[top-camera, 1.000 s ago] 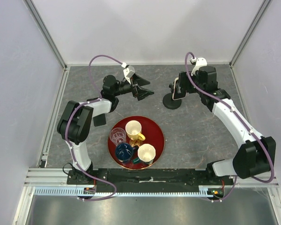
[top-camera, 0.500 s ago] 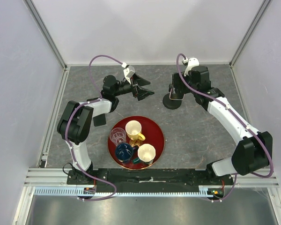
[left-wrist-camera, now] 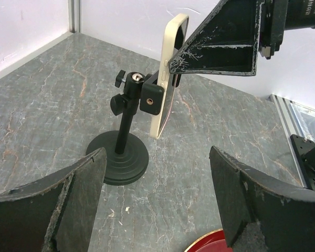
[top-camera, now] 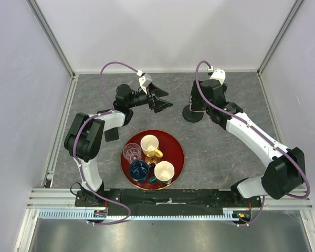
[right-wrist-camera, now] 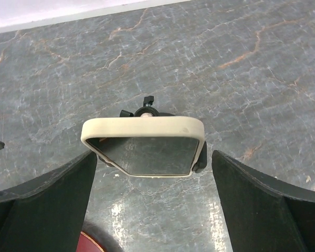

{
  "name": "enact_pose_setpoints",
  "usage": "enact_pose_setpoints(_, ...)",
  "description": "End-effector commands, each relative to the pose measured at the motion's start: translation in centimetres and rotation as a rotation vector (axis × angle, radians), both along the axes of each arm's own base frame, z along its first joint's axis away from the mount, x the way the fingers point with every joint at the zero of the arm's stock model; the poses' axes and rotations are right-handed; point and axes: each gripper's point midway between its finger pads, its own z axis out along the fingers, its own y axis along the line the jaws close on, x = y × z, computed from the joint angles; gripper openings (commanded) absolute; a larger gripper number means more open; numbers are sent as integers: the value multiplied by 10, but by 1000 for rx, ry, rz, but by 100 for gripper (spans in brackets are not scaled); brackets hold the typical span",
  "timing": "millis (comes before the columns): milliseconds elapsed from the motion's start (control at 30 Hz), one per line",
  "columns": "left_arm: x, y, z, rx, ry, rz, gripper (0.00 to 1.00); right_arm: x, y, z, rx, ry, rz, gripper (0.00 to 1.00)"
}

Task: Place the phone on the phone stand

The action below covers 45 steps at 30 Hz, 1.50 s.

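Observation:
The phone (left-wrist-camera: pixel 168 79) stands upright on its short edge, held in the clamp head of the black phone stand (left-wrist-camera: pixel 119 157). In the right wrist view the phone (right-wrist-camera: pixel 144 147) lies between my right gripper's (right-wrist-camera: pixel 152 157) wide-open fingers, with a gap on each side, and the stand's knob (right-wrist-camera: pixel 147 111) shows behind it. From above, my right gripper (top-camera: pixel 196 103) hovers over the stand's disc base (top-camera: pixel 192 114). My left gripper (top-camera: pixel 165 103) is open and empty, pointing at the stand from the left; its fingers (left-wrist-camera: pixel 76 194) frame the base.
A red round tray (top-camera: pixel 174 144) holding several cups sits at the near centre. A flat black rectangle (top-camera: pixel 111 135) lies beside the left arm. Grey walls and metal rails enclose the tabletop.
My right gripper has shifted slightly left over the stand. The left arm has stayed put.

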Motion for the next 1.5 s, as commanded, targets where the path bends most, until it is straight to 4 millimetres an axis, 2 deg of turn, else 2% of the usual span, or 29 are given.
enact_pose_setpoints(0, 4, 0, 19, -10, -66, 17, 85, 4, -10, 16, 37, -49, -178, 95)
enact_pose_setpoints(333, 5, 2, 19, 2, -67, 31, 85, 3, 3, 18, -73, -63, -262, 93)
enact_pose_setpoints(500, 7, 3, 19, 11, -74, 44, 84, 7, 3, 17, -84, -64, -278, 88)
enact_pose_setpoints(600, 7, 4, 20, 14, -78, 54, 84, 8, 3, 18, -91, -67, -281, 78)
enact_pose_setpoints(833, 8, 5, 20, 18, -78, 63, 84, 10, 2, 19, -96, -72, -292, 62)
enact_pose_setpoints(900, 8, 5, 20, 18, -78, 63, 84, 11, 2, 19, -110, -71, -281, 55)
enact_pose_setpoints(967, 8, 5, 21, 17, -81, 63, 84, 11, 3, 24, -110, -87, -264, 45)
enact_pose_setpoints(1033, 7, 5, 20, 18, -80, 57, 84, 13, 5, 29, -127, -104, -229, 43)
enact_pose_setpoints(1100, 6, 5, 21, 17, -81, 57, 84, 12, 8, 35, -129, -112, -192, 50)
enact_pose_setpoints(1133, 6, 5, 20, 18, -81, 57, 84, 12, 9, 37, -142, -111, -171, 63)
enact_pose_setpoints(1300, 5, 5, 21, 16, -80, 53, 84, 2, 9, 44, -141, -111, -72, 87)
enact_pose_setpoints(1333, 5, 5, 21, 16, -82, 51, 84, 0, 20, 39, -124, -99, 13, 97)
enact_pose_setpoints(1400, 3, 5, 21, 15, -83, 45, 84, -2, 19, 46, -155, -110, 128, 98)
enact_pose_setpoints(1433, 2, 4, 22, 13, -85, 37, 84, -4, 31, 46, -139, -109, 241, 98)
enact_pose_setpoints(1467, 1, 4, 21, 13, -80, 32, 84, -2, 19, 53, -193, -129, 297, 98)
